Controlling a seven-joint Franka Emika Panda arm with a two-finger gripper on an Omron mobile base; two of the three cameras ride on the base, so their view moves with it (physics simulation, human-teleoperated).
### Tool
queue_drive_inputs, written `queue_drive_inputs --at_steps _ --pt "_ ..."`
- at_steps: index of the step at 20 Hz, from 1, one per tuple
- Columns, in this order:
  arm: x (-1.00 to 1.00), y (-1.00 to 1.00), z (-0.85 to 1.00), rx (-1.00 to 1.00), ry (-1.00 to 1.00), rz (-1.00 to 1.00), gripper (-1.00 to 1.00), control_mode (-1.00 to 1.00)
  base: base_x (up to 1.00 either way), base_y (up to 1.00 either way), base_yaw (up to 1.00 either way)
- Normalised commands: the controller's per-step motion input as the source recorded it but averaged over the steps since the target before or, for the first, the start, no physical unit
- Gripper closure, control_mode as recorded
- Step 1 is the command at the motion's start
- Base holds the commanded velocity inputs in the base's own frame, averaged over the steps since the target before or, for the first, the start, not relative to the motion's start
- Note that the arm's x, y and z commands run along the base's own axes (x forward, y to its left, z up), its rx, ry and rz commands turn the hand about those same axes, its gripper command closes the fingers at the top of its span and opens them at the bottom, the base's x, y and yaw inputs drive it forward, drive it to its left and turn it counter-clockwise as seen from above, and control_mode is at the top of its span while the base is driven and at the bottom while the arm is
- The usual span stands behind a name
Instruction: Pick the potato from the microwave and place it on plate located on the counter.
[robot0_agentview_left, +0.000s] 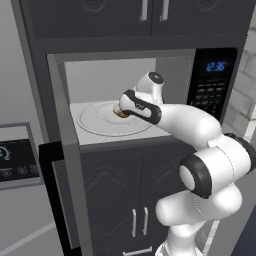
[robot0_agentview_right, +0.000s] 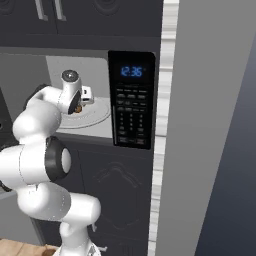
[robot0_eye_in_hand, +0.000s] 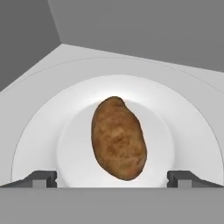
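Note:
The brown oval potato (robot0_eye_in_hand: 118, 140) lies in the middle of the white turntable disc (robot0_eye_in_hand: 39, 131) inside the black microwave (robot0_agentview_left: 215, 85), whose door (robot0_agentview_left: 65, 165) stands open to the left. My gripper (robot0_eye_in_hand: 112, 178) is inside the cavity, open, just above the potato, with one fingertip on each side of it and apart from it. In the left base view the hand covers most of the potato (robot0_agentview_left: 119, 113). In the right base view the gripper (robot0_agentview_right: 82, 103) hangs over the disc beside the keypad panel (robot0_agentview_right: 131, 115). The blue plate and the marble counter are out of view.
The cavity's grey walls close in around the hand on the sides and behind. Dark cabinets with silver handles (robot0_agentview_left: 139, 222) sit below and above the microwave. A grey appliance panel (robot0_agentview_left: 15, 157) is at the left. A tall pale wall (robot0_agentview_right: 210, 125) stands to the right.

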Motion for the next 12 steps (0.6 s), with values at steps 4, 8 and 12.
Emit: queue_drive_inputs --at_steps 4,8,12 --pt "0.41 0.02 0.0 0.0 0.0 0.0 -1.0 -1.0 0.0 0.0 0.0" --pt "0.32 0.02 -0.04 0.0 0.02 0.0 -1.0 -1.0 0.0 0.0 0.0" --pt "0.19 0.11 -0.24 0.0 0.0 0.0 -1.0 -1.0 0.0 0.0 0.0"
